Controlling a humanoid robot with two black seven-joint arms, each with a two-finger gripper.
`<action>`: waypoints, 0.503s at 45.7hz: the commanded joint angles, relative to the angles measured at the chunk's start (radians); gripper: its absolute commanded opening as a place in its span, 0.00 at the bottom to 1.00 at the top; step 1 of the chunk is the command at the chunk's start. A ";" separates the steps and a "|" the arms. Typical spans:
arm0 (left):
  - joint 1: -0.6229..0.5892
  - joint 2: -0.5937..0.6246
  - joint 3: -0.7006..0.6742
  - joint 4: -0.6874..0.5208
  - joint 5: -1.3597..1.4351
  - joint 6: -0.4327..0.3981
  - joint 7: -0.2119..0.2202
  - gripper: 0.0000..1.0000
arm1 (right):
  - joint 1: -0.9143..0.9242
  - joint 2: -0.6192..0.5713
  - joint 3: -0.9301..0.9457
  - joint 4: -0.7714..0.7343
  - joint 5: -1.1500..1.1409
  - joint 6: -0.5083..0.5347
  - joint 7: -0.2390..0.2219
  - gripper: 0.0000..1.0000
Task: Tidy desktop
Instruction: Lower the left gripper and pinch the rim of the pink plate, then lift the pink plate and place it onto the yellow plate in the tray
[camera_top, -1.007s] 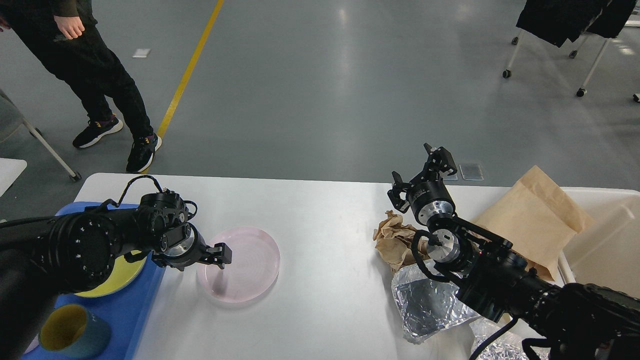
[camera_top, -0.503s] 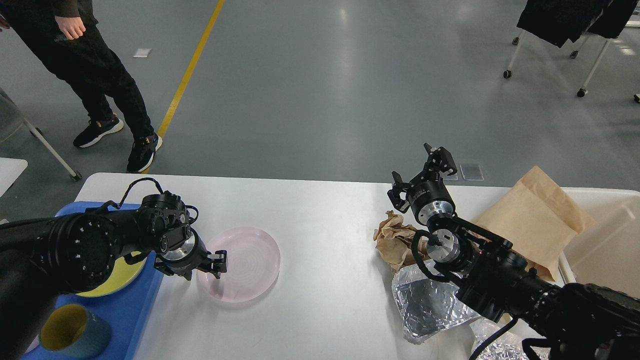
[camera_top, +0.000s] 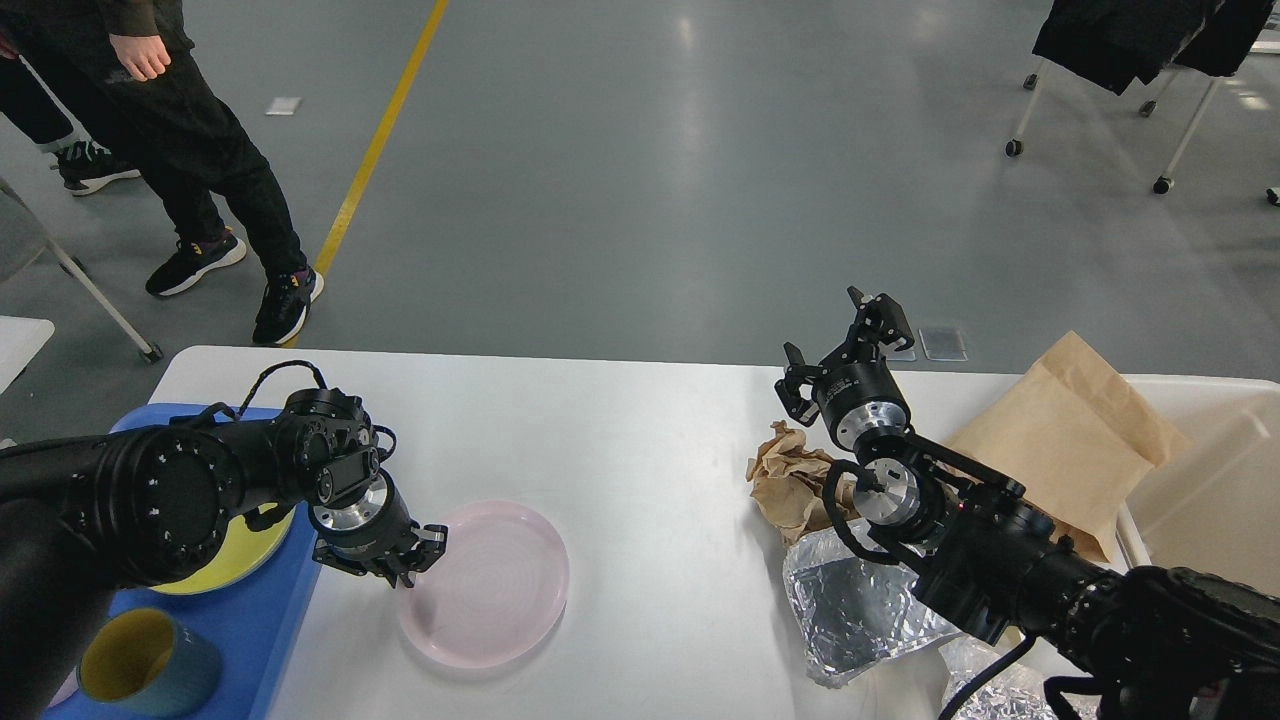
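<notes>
Left jaws (camera_top: 412, 560) at pink plate (camera_top: 490, 590) rim; right jaws (camera_top: 842, 345) spread

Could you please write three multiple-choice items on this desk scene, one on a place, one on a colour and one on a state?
1. Where does the yellow plate lie?
A. on the blue tray
B. in the cream bin
C. on the floor

2. What colour is the plate on the desktop?
A. green
B. pink
C. black

3. How is the right pincer?
A. shut on the foil
B. shut on the paper bag
C. open, holding nothing

Answers: 1 A, it sits inside the tray's edge; 2 B, its translucent surface is pale pink; 3 C, its fingers are spread in the air.
</notes>
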 joint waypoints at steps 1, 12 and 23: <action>0.001 0.000 0.000 0.000 -0.001 -0.003 0.011 0.00 | 0.000 0.000 0.000 0.000 0.000 0.000 0.000 1.00; -0.033 0.015 -0.007 -0.002 -0.001 -0.015 0.011 0.00 | 0.000 0.000 0.000 0.000 0.000 0.000 0.000 1.00; -0.131 0.026 -0.026 -0.006 -0.001 -0.107 0.009 0.00 | 0.000 0.000 0.000 0.000 0.000 0.000 0.000 1.00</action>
